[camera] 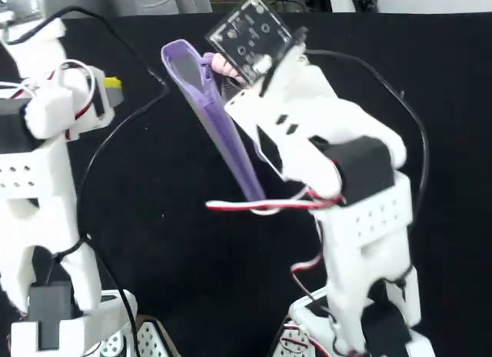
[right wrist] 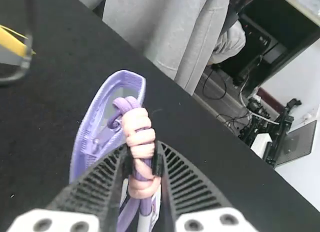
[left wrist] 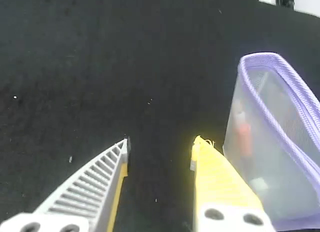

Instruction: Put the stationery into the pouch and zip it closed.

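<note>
Pouch [camera: 231, 134], purple-edged with see-through walls, is standing up on edge over the black surface [camera: 154, 257], long and narrow in the high view; its far end is gaping as an open purple-rimmed loop; cannot tell whether its lower edge is touching the surface.

Right gripper [right wrist: 143, 153] is sitting at the pouch's open end; the right wrist view is showing what the high view hides under the arm: both ribbed fingers are pinching a pink tag [right wrist: 140, 134], knotted and joined to the pouch by a purple loop [right wrist: 121, 103]; in the high view just a bit of pink is peeking out beside the pouch rim.

Left gripper [left wrist: 160, 147] is hanging beside the pouch's open end, apart from it, over bare surface; its fingers, one white and one yellow, are part open with nothing between them; the yellow finger is lying nearer the pouch wall, close but not touching.

Left wrist view is looking through the pouch wall: a red-orange shape [left wrist: 243, 132] is sitting inside, upright against the wall; too blurred to say what it is; neither other view is showing it.

In the right wrist view the left gripper's yellow finger is appearing well beyond the pouch's open end.
</note>
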You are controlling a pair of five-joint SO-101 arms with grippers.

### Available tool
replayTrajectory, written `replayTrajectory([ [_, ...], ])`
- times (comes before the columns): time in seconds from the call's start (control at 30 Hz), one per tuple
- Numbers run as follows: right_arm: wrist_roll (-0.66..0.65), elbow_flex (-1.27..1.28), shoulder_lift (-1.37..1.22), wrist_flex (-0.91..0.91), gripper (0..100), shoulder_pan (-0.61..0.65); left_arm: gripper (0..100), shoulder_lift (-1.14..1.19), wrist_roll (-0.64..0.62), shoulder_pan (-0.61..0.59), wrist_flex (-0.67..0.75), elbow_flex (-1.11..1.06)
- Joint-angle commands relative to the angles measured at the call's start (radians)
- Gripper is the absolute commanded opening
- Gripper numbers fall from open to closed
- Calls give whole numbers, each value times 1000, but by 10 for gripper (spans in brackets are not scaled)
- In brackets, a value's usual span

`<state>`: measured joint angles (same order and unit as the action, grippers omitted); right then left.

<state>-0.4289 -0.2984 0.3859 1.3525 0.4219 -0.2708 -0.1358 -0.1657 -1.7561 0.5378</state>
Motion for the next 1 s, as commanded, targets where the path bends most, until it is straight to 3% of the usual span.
replayTrajectory([
  [0.0,-11,-124,-105,-11,11,-15,207,-49,-3,-7,0,-50],
  [0.47,-5,-386,-387,-9,11,-11,210,-264,0,35,14,-176],
  [0.6,-5,-386,-386,-11,11,-9,211,-353,2,159,25,-295],
  [0.73,-5,-384,-386,-8,11,-15,211,-431,-6,278,157,-467],
  [0.97,-11,-429,-386,60,11,-15,234,-608,-5,286,456,-779],
])
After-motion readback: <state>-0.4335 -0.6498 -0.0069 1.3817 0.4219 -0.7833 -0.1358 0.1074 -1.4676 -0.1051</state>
